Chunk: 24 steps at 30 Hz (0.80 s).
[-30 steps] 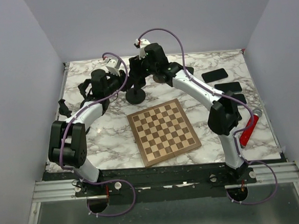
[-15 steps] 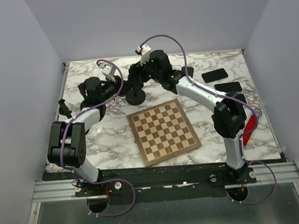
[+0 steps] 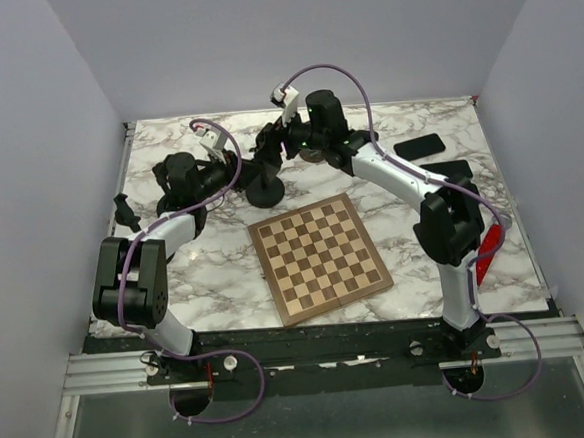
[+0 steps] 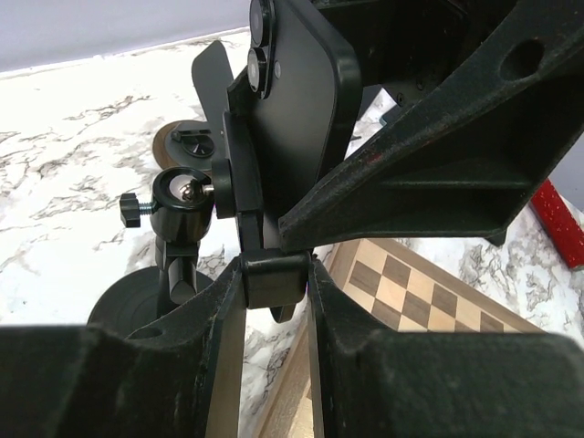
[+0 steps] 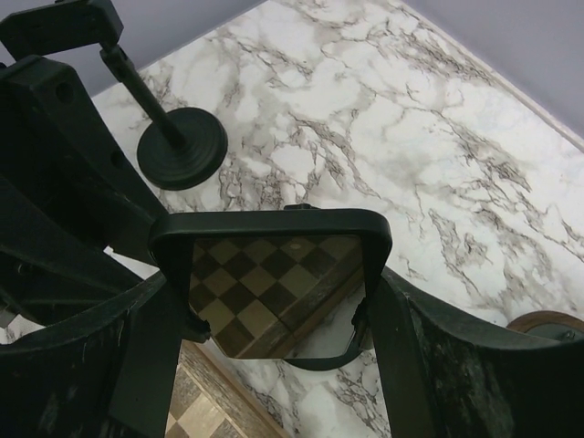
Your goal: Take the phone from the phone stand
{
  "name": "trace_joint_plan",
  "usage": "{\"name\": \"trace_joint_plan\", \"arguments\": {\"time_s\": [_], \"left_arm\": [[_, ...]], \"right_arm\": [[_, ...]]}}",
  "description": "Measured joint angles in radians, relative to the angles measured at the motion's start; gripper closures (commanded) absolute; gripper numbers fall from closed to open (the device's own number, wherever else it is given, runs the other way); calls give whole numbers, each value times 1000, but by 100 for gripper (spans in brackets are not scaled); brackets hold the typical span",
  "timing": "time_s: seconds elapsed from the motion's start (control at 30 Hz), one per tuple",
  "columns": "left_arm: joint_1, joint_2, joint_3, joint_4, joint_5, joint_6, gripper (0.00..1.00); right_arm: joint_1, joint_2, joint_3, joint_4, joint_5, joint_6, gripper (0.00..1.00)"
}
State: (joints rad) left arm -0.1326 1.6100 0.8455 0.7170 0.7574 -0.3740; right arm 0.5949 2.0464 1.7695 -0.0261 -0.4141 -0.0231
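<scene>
The black phone (image 4: pixel 306 109) leans in the cradle of the phone stand (image 4: pixel 182 201), camera lenses at its top. My left gripper (image 4: pixel 274 276) is shut on the stand's lower bracket, just under the phone. In the right wrist view the phone (image 5: pixel 269 283) shows its dark screen, which mirrors the chessboard, and my right gripper (image 5: pixel 274 306) is shut on its two side edges. The cradle's claws still hug the phone's lower sides. From above, both grippers meet over the stand's round base (image 3: pixel 265 188).
A wooden chessboard (image 3: pixel 320 259) lies in front of the stand. A second stand (image 5: pixel 181 146) with a round base stands behind. Two other dark phones (image 3: pixel 419 147) lie at the right, with a red tool (image 3: pixel 487 250) near the right edge.
The right arm's wrist has swung to the right and toward the front while staying at the phone. The left arm's wrist has shifted slightly left. The stand's base has not moved.
</scene>
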Motion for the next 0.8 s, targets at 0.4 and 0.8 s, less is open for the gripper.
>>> {"name": "trace_joint_plan", "arguments": {"time_s": [0.4, 0.8], "left_arm": [[12, 0, 23, -47, 29, 7, 100], [-3, -6, 68, -140, -72, -8, 100]], "right_arm": [[-49, 11, 6, -6, -211, -32, 99], [-54, 16, 27, 3, -185, 105, 99]]}}
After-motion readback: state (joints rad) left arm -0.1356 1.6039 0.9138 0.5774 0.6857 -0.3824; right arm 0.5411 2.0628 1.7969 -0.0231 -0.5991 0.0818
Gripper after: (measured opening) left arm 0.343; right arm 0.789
